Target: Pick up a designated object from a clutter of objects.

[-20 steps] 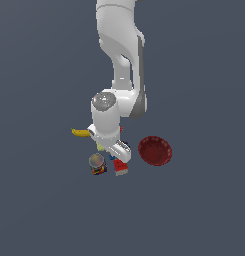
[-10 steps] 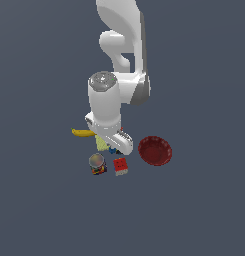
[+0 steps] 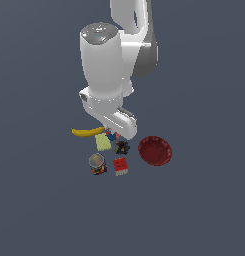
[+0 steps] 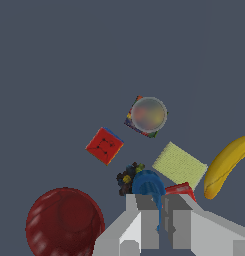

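Note:
The tiny bright-blue rounded piece (image 4: 146,184) sits between my fingers, lifted off the floor above the clutter. In the exterior view it shows as a small blue spot (image 3: 112,135) just under the white hand. My gripper (image 4: 161,210) is shut on it; in the exterior view the gripper (image 3: 113,132) is mostly hidden by the hand. Below lie the dark lump (image 4: 125,179), the red packet (image 4: 181,190) and the pale yellow block (image 4: 180,165).
On the floor are a yellow banana (image 3: 86,132), the pale yellow block (image 3: 103,142), the dark lump (image 3: 122,147), a silver-topped can (image 3: 97,163), a red cube (image 3: 121,166) and a red bowl (image 3: 155,150) on the exterior view's right.
The arm has risen and looms larger in the exterior view. The hand has lifted off the clutter with the blue piece. The other items have not moved.

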